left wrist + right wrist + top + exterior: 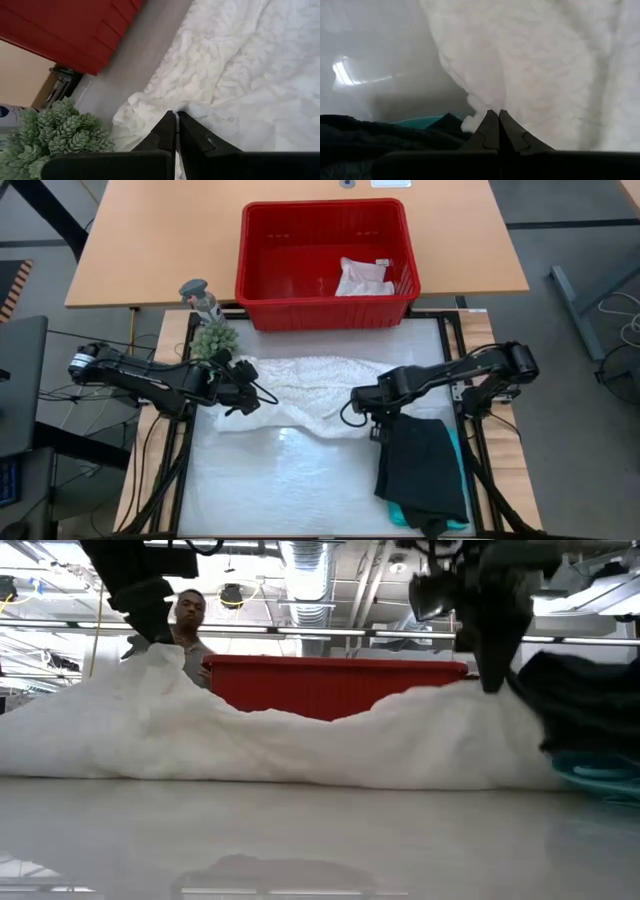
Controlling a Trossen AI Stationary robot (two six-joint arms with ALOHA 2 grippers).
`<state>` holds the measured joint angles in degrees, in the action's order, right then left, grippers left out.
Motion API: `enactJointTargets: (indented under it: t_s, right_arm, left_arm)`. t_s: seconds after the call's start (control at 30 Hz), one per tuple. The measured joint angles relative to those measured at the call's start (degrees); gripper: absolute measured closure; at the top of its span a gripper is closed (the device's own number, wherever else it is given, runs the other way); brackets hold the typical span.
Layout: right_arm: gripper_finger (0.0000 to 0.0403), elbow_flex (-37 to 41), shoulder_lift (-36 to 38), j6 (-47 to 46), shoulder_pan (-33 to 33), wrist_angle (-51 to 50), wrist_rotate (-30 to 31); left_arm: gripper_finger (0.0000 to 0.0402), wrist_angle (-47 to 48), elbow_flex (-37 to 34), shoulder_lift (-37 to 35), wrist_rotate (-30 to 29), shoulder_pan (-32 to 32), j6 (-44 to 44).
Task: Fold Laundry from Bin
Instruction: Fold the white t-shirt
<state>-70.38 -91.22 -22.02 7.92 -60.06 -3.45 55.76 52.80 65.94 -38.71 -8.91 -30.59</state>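
1. Left gripper (243, 390) is shut, pinched on the left end of the white top (310, 385).
2. Right gripper (368, 408) is shut, pinched on its right end.
3. The top is stretched left-right between them, near the bin (326, 308).
4. Black garment (424, 468) is lying on teal garment (402, 510) beside the right gripper.

A large white lacy top (300, 745) lies heaped across the glossy table (320, 840), raised at both ends where two dark arms descend onto it. Behind its sagging middle stands the red bin (335, 685), with a person (188, 625) beyond. At right lies a black garment (590, 705) over what appears to be teal fabric (600, 778).
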Motion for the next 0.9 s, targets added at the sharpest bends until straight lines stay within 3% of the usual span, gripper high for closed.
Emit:
enactJointTargets:
  t_s: [0.27, 0.43, 0.67, 0.9]
  right_arm:
    - [0.0387, 9.9, 0.7, -8.9, 6.9, 7.5, -3.6]
    - [0.0387, 11.6, 0.4, -11.3, 10.6, 12.1, -4.2]
    - [0.0387, 11.2, 0.4, -10.5, 4.5, 19.2, -6.2]
    - [0.0387, 8.8, 0.4, -4.4, -2.3, 19.2, -8.9]
  left_arm:
    - [0.0401, 0.3, 0.0, -0.1, 1.4, 0.0, 0.8]
    - [0.0401, 0.3, 0.0, -0.1, 1.4, 0.0, 1.0]
    - [0.0401, 0.3, 0.0, -0.1, 1.3, 0.0, 2.3]
    - [0.0401, -0.2, 0.0, -0.1, 0.0, 0.0, 1.8]
